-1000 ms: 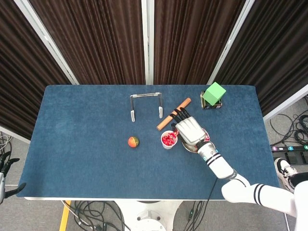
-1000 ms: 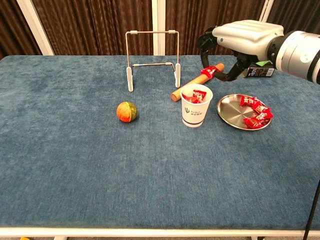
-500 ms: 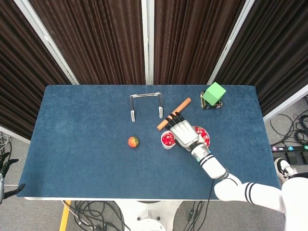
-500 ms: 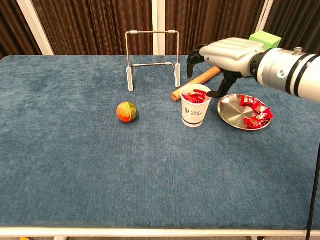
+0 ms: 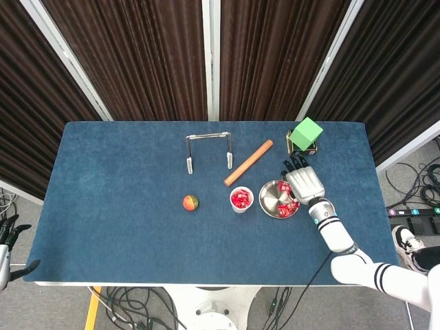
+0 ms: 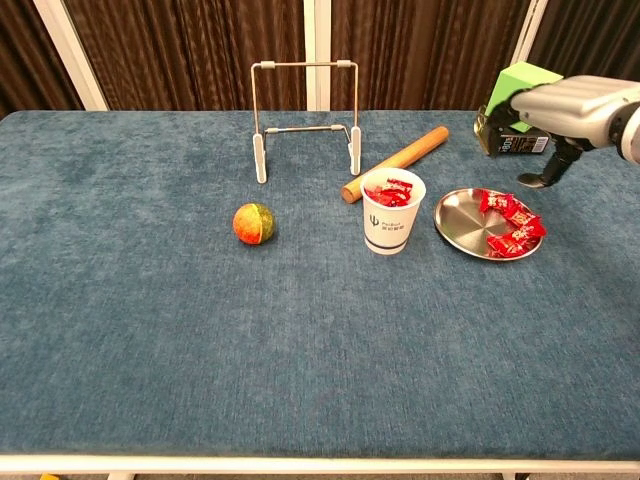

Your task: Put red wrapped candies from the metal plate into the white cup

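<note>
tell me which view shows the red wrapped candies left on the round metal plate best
The chest view: the red wrapped candies lie unobstructed on the right half of the round metal plate, individual wrappers distinguishable. In the head view the candies are small and blurred, with the right hand partly over the plate.

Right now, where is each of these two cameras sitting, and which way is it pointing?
Head view: high above the near edge, looking steeply down on the whole blue table; shows the right hand beside the metal plate, and the left hand at the frame's left edge.
Chest view: low at the near edge, looking across toward the curtains; only the right hand shows.
Both share the white cup, plate, candies, ball.
</note>
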Tool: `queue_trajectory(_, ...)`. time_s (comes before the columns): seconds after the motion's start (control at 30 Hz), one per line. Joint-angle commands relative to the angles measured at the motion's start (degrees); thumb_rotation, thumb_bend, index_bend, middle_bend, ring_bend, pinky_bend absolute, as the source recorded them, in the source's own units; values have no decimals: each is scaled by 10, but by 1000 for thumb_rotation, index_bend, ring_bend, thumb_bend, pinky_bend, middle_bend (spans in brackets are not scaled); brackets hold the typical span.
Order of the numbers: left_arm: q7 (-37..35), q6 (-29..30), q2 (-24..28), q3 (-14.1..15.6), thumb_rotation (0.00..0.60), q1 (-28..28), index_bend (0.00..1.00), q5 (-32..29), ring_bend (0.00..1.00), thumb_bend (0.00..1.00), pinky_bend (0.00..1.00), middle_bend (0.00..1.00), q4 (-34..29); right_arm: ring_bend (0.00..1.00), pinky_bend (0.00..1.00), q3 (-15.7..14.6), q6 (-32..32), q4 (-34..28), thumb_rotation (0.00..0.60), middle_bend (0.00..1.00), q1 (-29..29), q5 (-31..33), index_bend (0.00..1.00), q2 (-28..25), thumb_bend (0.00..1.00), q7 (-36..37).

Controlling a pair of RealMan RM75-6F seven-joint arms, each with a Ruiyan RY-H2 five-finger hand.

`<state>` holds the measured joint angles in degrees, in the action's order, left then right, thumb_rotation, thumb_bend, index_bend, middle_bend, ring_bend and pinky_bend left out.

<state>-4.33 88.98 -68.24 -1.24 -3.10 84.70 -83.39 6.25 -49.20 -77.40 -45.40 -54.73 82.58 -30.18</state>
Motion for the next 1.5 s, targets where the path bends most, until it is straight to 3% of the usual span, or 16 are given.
queue_trajectory(0.03, 1, -1, 0, 0, 600, 1, 317, 0, 108, 0, 187, 187, 0, 0, 6, -9, 18, 30, 600, 113, -1, 23, 368, 16, 309, -15)
queue_trajectory(0.47, -2, 0, -2, 2, 600, -1, 317, -1, 108, 0, 187, 187, 4, 0, 6, -4, 50, 130, 600, 112, -26, 53, 376, 90, 304, -35)
queue_trajectory(0.77, -6, 2, -3, 2, 600, -1, 317, 3, 108, 0, 187, 187, 9, 0, 6, -10, 62, 161, 600, 112, -32, 65, 389, 118, 296, -53)
queue_trajectory(1.23, -14, 9, -5, 5, 600, 5, 317, 23, 108, 0, 187, 187, 17, 0, 8, -11, 55, 167, 600, 139, -28, 49, 520, 128, 360, -48)
queue_trajectory(1.4, -19, 9, -4, 7, 600, 8, 317, 29, 108, 0, 186, 187, 18, 0, 9, 3, 33, 126, 600, 144, -24, 21, 530, 104, 367, -20)
queue_trajectory(1.5, -20, 9, -2, 8, 600, 10, 317, 35, 108, 0, 187, 187, 17, 0, 9, 17, 8, 70, 600, 144, -22, -11, 531, 73, 367, 4)
